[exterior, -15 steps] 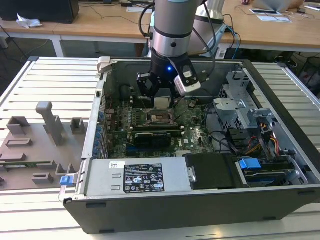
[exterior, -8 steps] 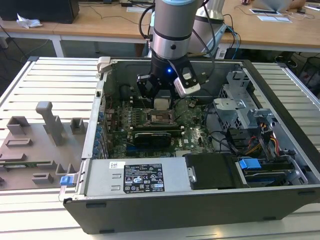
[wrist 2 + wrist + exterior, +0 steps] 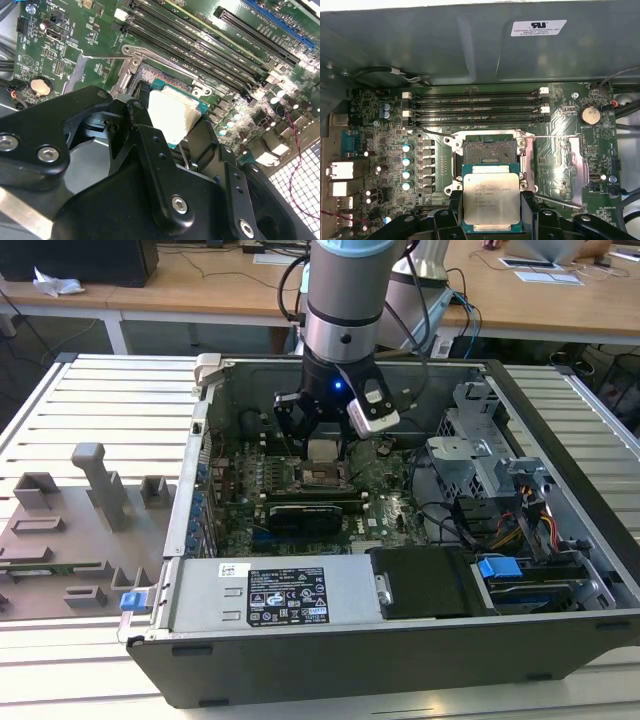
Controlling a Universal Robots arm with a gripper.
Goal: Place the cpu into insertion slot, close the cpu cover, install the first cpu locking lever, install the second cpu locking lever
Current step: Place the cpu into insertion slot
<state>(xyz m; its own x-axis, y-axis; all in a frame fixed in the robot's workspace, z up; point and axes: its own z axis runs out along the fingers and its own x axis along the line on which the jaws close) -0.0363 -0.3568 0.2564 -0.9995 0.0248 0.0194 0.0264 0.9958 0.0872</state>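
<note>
grip: fingers [image 3: 530, 209] of the gripper [image 3: 492, 212] clamped on two opposite edges of the cpu [image 3: 491, 197]. Metal top and underside left free, presumably so the chip can go down flat with no finger between it and the contacts.
cpu location: inside the open computer case [image 3: 200, 455] on the bench [image 3: 100, 390], held in the air just over the insertion slot [image 3: 489, 147]. Not seated; a visible gap to the rim in the second wrist view.
slot state: dark recess uncovered, nothing lying across it. Thin wire lever [image 3: 436, 131] swung out beside the rim, probably to keep the drop path clear.
cpu attitude: flat, roughly parallel to the motherboard [image 3: 380, 110], silvery top facing up toward the wrist.
cpu axis: near-square, so no marked long axis. Sides square to the slot rim, one pair running parallel to the memory slots [image 3: 475, 107].
alignment call: edges look lined up with the recess; corner keying too small to tell.
</note>
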